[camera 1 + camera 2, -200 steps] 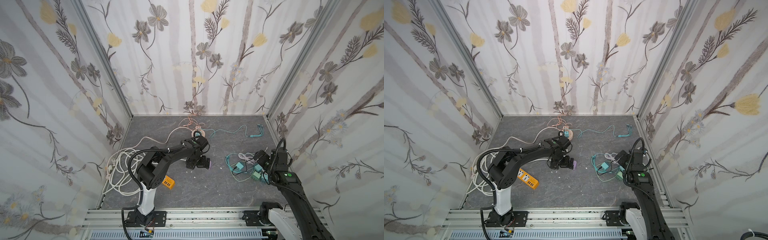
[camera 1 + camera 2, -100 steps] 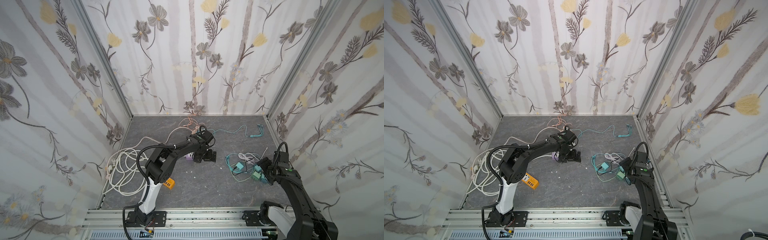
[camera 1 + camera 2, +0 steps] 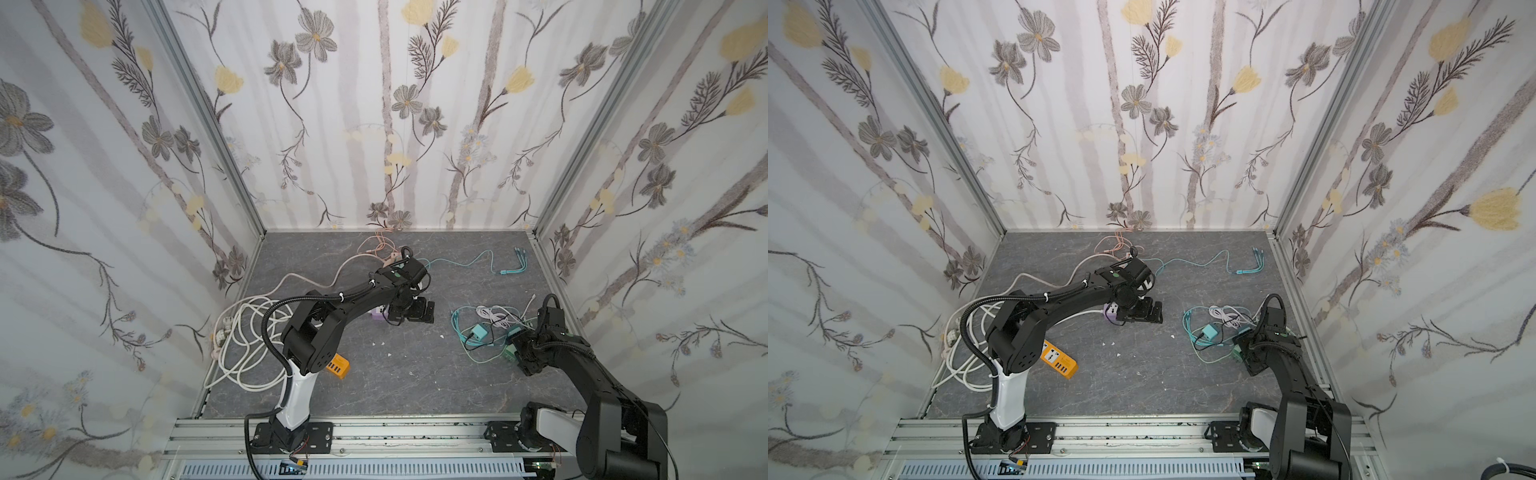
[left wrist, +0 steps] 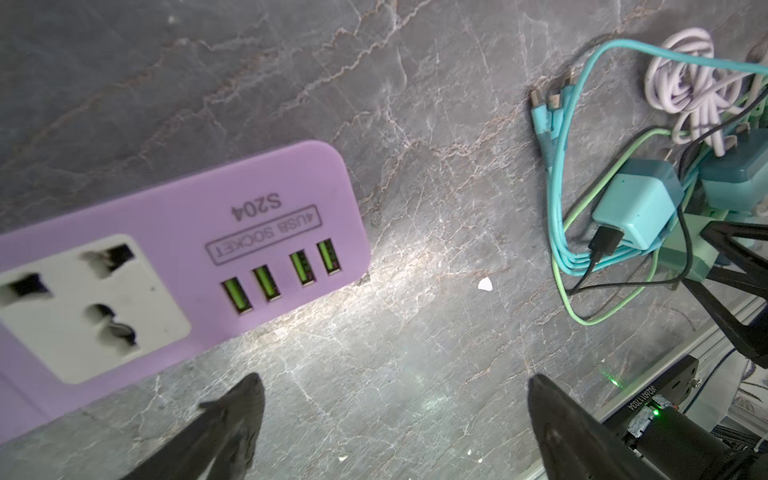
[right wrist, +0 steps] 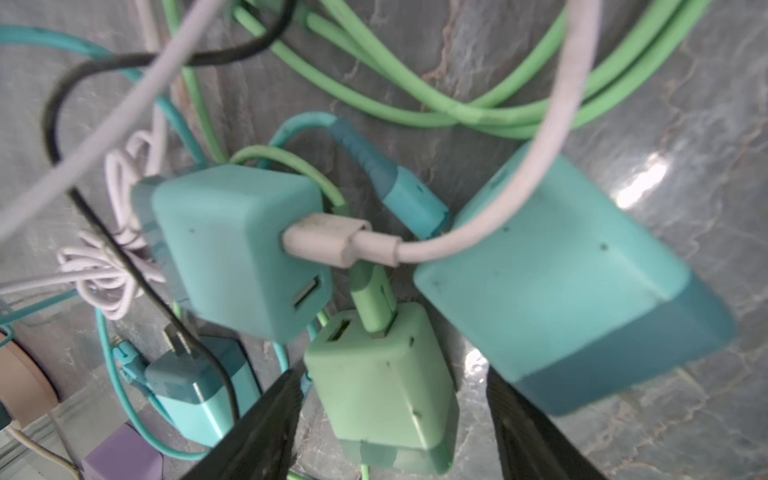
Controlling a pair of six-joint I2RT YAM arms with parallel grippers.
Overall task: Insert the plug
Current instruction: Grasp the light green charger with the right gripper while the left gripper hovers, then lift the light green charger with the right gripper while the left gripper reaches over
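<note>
Plug (image 5: 382,395) lies lower middle, untouched inside the spread right gripper (image 5: 390,374); left gripper (image 4: 395,378), spread, beside the strip (image 4: 174,232).

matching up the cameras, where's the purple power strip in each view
In a top view: the purple power strip peeks out beside the left gripper, mid-floor.
In a top view: the strip sits there too.
Left wrist: large and close, beyond the fingertips.
Right wrist: a purple corner shows; cannot tell whether it is the strip.
Shared landmark: the pale coiled cable.
</note>
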